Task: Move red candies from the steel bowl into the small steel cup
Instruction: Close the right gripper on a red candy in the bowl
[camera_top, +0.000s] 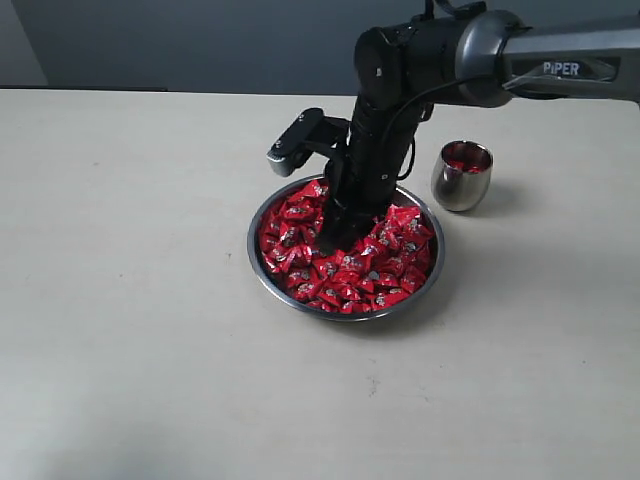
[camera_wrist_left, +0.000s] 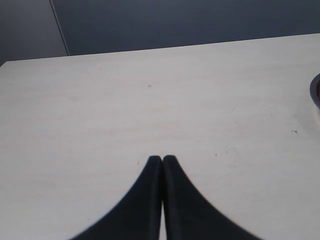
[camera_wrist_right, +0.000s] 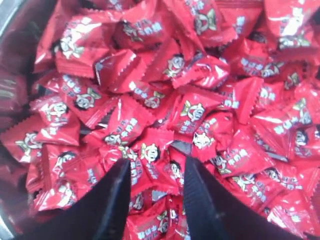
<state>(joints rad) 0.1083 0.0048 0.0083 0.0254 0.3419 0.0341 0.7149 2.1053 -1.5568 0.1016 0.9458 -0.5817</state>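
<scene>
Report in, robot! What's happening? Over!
Left gripper shut, over table. Right gripper open, down in red candies, steel bowl. Small steel cup beside bowl, nothing between.

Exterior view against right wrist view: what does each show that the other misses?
Only the exterior view shows the cup, red inside it, standing on the table beside the bowl, and the arm reaching down. Only the right wrist view shows the print on the wrappers and the right gripper with its jaws apart. Both show the candies heaped in the bowl, with the gripper at the heap.
</scene>
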